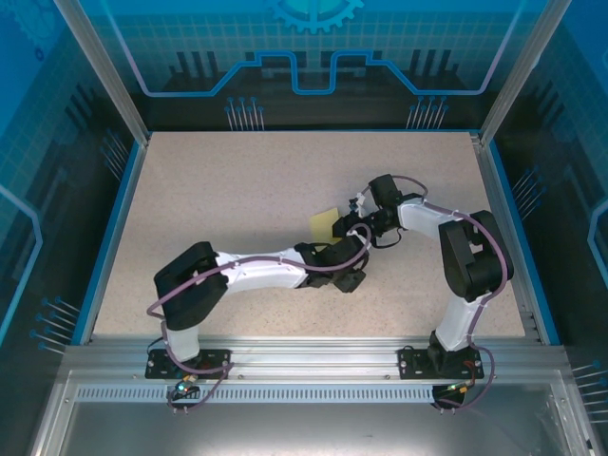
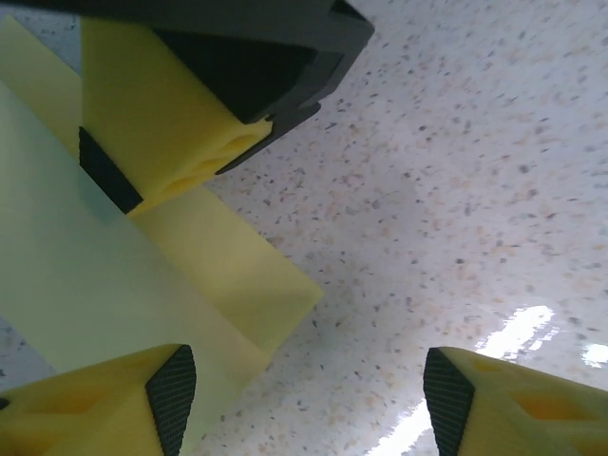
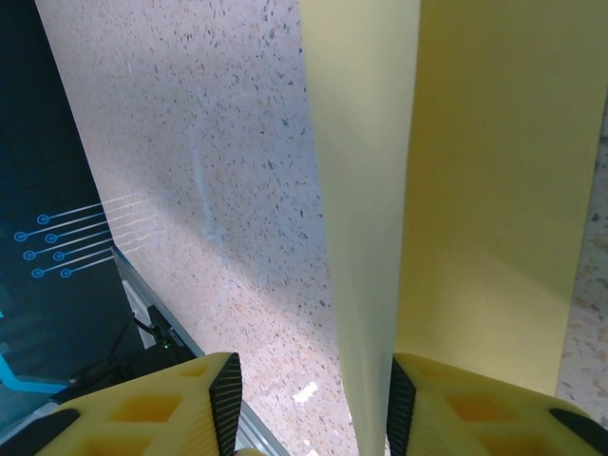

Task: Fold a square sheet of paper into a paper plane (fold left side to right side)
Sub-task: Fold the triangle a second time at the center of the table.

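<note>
My left end effector (image 2: 302,394) and right end effector (image 3: 313,404) both gape; ungripped paper (image 3: 475,190) ahead may spring back.

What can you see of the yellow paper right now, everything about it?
The square sheet of paper is thin, plain bright yellow, already folded: overlapping layers with straight creased edges and one square corner lie on the speckled table near its middle. One finger of the right gripper seems to press on it; the open left gripper hovers at its edge.
</note>
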You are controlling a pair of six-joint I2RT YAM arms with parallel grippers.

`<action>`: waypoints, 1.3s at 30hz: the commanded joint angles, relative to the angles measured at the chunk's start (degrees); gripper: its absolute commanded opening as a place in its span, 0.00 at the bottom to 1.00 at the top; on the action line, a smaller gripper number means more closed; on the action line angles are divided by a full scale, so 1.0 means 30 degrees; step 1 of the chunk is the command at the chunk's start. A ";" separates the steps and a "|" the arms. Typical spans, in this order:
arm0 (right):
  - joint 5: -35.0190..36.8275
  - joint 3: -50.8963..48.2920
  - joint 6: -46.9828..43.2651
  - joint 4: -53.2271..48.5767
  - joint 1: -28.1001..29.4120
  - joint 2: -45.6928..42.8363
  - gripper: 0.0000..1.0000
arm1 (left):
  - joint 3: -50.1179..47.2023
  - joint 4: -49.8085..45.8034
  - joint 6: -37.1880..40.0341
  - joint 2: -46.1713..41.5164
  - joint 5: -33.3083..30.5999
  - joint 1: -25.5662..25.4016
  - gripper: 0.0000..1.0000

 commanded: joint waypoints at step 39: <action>0.1597 -0.0497 -0.0655 0.0419 -0.2271 -0.4243 0.69 | 0.0547 -0.2030 0.0014 -0.0205 -0.1525 0.0156 0.10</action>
